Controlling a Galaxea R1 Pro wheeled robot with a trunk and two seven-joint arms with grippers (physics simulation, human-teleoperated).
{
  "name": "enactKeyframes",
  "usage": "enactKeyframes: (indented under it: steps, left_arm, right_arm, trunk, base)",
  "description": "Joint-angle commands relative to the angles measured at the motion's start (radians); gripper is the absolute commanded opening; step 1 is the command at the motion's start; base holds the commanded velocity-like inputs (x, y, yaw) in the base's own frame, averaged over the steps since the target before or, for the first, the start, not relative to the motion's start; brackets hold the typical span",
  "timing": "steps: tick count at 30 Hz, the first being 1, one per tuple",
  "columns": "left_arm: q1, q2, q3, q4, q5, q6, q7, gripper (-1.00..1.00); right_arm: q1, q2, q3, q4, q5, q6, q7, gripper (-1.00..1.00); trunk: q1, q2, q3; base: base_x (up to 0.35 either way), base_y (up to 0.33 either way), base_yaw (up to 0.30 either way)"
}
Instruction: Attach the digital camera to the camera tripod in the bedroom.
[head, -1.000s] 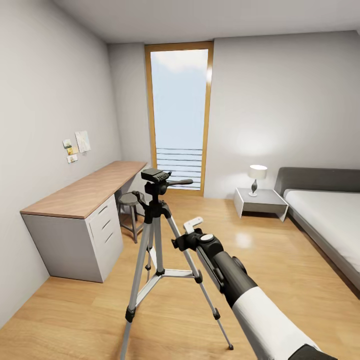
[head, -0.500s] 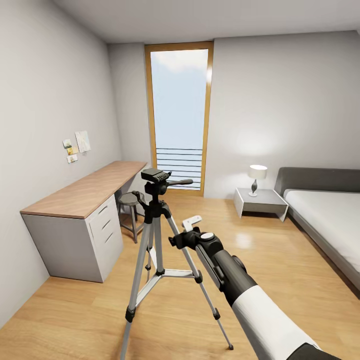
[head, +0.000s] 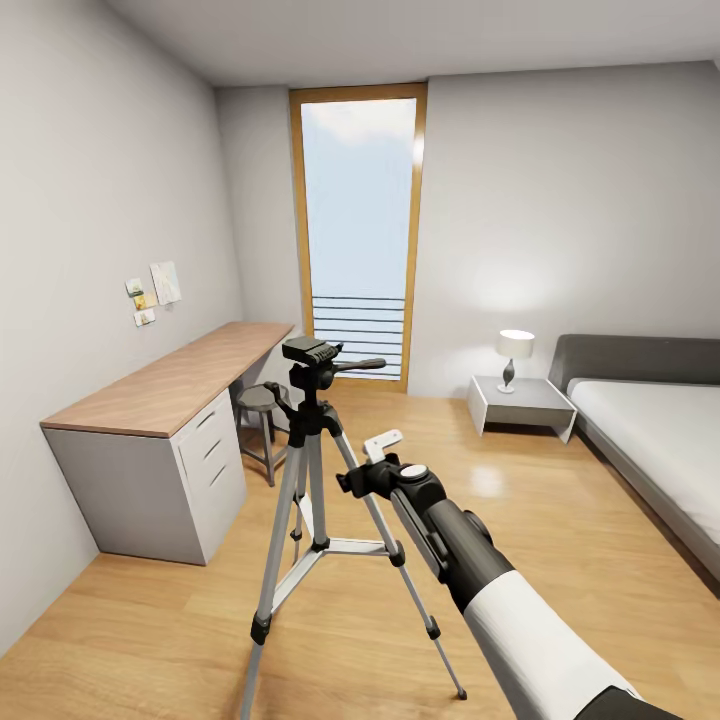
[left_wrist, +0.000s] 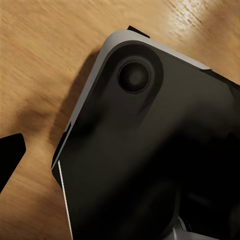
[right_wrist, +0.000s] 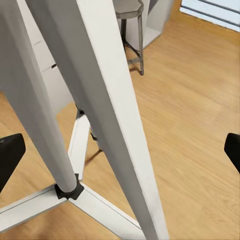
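Silver-legged camera tripod (head: 315, 470) stands beside the open right claw (head: 362, 468).

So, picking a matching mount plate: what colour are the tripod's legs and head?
Silver legs, black head and joints on the camera tripod; clearest in the head view.

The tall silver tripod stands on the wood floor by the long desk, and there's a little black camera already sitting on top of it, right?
Not quite. The tall silver-legged tripod does stand on the light wood floor by the long wood-topped desk, but the head view shows no camera on it. Its black head is bare, with just the pan handle sticking out.
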Motion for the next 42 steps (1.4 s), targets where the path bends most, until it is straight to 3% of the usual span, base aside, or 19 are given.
enactKeyframes:
  steps: [1,42]
  left_arm:
    - [0.001,0.000,0.001,-0.002,0.002,-0.001,0.001,1.00]
    - [0.001,0.001,0.001,-0.002,0.002,0.001,-0.001,1.00]
  right_arm:
    - [-0.001,0.000,0.002,-0.001,-0.003,0.005,0.000,1.00]
    - [-0.001,0.000,0.014,0.007,-0.002,-0.004,-0.002,1.00]
  trunk:
    - [0.000,-0.001,-0.001]
    - [0.000,-0.001,-0.001]
  base:
    - [0.000,0.000,0.000]
    - [0.068,0.023,0.000]
